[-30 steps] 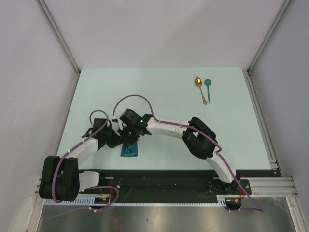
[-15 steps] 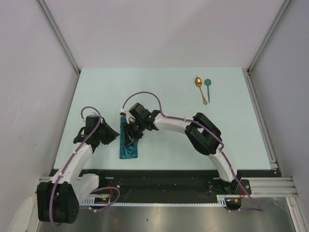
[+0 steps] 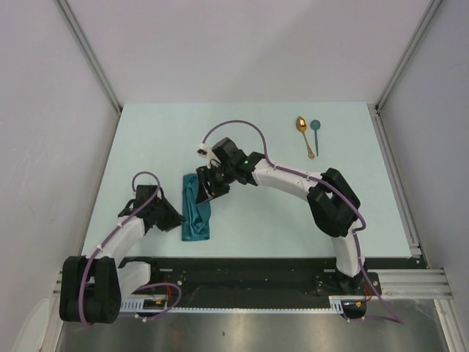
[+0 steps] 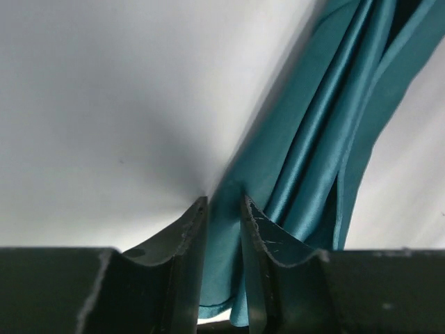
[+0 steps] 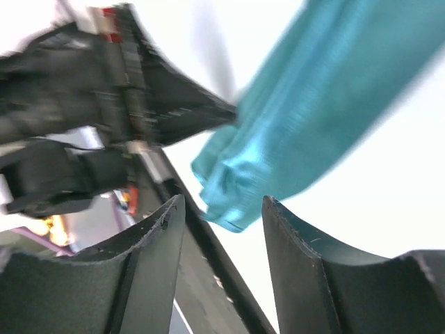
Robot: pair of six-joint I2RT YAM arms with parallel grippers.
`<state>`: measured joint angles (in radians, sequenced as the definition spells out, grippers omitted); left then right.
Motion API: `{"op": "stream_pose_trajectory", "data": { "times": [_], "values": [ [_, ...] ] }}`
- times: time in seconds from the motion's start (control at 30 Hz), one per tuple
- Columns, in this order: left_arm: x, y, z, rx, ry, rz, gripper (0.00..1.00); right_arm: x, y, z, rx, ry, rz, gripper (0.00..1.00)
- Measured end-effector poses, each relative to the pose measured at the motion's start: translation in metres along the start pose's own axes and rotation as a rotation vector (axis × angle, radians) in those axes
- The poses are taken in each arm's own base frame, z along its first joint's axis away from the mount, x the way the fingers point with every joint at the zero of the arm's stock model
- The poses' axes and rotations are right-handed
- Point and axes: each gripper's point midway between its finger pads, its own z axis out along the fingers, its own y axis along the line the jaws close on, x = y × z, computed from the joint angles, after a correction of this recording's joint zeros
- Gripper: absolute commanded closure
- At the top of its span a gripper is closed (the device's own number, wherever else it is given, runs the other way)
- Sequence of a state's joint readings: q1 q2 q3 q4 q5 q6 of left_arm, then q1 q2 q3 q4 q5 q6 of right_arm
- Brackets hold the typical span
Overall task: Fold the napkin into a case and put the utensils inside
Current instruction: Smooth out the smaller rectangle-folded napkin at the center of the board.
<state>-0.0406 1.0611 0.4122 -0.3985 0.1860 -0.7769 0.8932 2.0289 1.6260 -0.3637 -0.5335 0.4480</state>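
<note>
Sitting slightly parted, the left gripper (image 3: 174,218) touches the folded napkin (image 3: 196,221) just to its right, a strip running near to far; the right gripper (image 3: 206,191), spread and empty, hovers at its far end, nearer both spoons (image 3: 300,123), which lie well to its right.

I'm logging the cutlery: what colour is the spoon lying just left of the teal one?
The spoon is shiny gold, clearest in the top external view.
</note>
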Motion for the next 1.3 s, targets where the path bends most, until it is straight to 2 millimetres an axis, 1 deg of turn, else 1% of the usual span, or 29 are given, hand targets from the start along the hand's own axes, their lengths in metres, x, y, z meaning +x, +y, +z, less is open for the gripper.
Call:
{"op": "stream_pose_trajectory", "data": {
  "times": [0.03, 0.17, 0.27, 0.33, 0.4, 0.43, 0.53, 0.57, 0.6, 0.67, 0.7, 0.8, 0.87, 1.0, 1.07, 1.1, 1.17, 1.27, 1.3],
  "values": [
    [0.004, 0.003, 0.002, 0.0, 0.009, -0.002, 0.71, 0.005, -0.009, 0.0, 0.023, 0.011, 0.014, 0.49],
    [0.007, -0.004, 0.007, 0.054, 0.02, -0.004, 0.78, 0.029, -0.034, 0.004, 0.091, 0.058, 0.058, 0.53],
    [0.011, -0.011, 0.011, 0.099, 0.029, -0.008, 0.8, 0.043, -0.051, 0.006, 0.136, 0.082, 0.082, 0.54],
    [0.015, -0.019, 0.014, 0.133, 0.041, -0.002, 0.82, 0.049, -0.061, 0.005, 0.163, 0.093, 0.096, 0.55],
    [0.02, -0.027, 0.018, 0.155, 0.06, -0.004, 0.83, 0.049, -0.069, 0.003, 0.182, 0.089, 0.101, 0.55],
    [0.026, -0.033, 0.019, 0.168, 0.077, 0.011, 0.84, 0.047, -0.075, 0.001, 0.195, 0.081, 0.102, 0.56],
    [0.037, -0.046, 0.023, 0.186, 0.115, 0.039, 0.83, 0.043, -0.087, -0.003, 0.233, 0.066, 0.098, 0.56],
    [0.042, -0.051, 0.024, 0.196, 0.129, 0.055, 0.81, 0.042, -0.091, -0.004, 0.245, 0.063, 0.094, 0.56],
    [0.045, -0.053, 0.024, 0.201, 0.137, 0.063, 0.75, 0.04, -0.096, -0.006, 0.257, 0.058, 0.09, 0.56],
    [0.048, -0.054, 0.022, 0.199, 0.141, 0.071, 0.68, 0.038, -0.1, -0.008, 0.269, 0.051, 0.085, 0.56],
    [0.047, -0.054, 0.02, 0.193, 0.134, 0.076, 0.63, 0.037, -0.101, -0.009, 0.272, 0.05, 0.081, 0.56],
    [0.033, -0.05, 0.01, 0.161, 0.068, 0.101, 0.58, 0.037, -0.101, -0.008, 0.269, 0.051, 0.063, 0.57],
    [0.017, -0.054, 0.002, 0.16, 0.017, 0.107, 0.57, 0.038, -0.1, -0.008, 0.264, 0.055, 0.055, 0.58],
    [-0.027, -0.065, -0.012, 0.149, -0.081, 0.102, 0.61, 0.041, -0.096, -0.005, 0.257, 0.065, 0.031, 0.57],
    [-0.039, -0.073, -0.012, 0.147, -0.096, 0.114, 0.63, 0.044, -0.093, -0.003, 0.258, 0.072, 0.016, 0.55],
    [-0.041, -0.076, -0.011, 0.149, -0.089, 0.123, 0.65, 0.045, -0.091, -0.001, 0.259, 0.075, 0.009, 0.55],
    [-0.037, -0.079, -0.004, 0.162, -0.056, 0.133, 0.66, 0.05, -0.087, 0.001, 0.264, 0.085, -0.005, 0.55],
    [-0.021, -0.082, 0.006, 0.204, 0.025, 0.146, 0.68, 0.058, -0.083, 0.005, 0.278, 0.107, -0.026, 0.55],
    [-0.017, -0.083, 0.007, 0.216, 0.042, 0.151, 0.7, 0.061, -0.082, 0.005, 0.283, 0.112, -0.033, 0.55]
  ]
}}
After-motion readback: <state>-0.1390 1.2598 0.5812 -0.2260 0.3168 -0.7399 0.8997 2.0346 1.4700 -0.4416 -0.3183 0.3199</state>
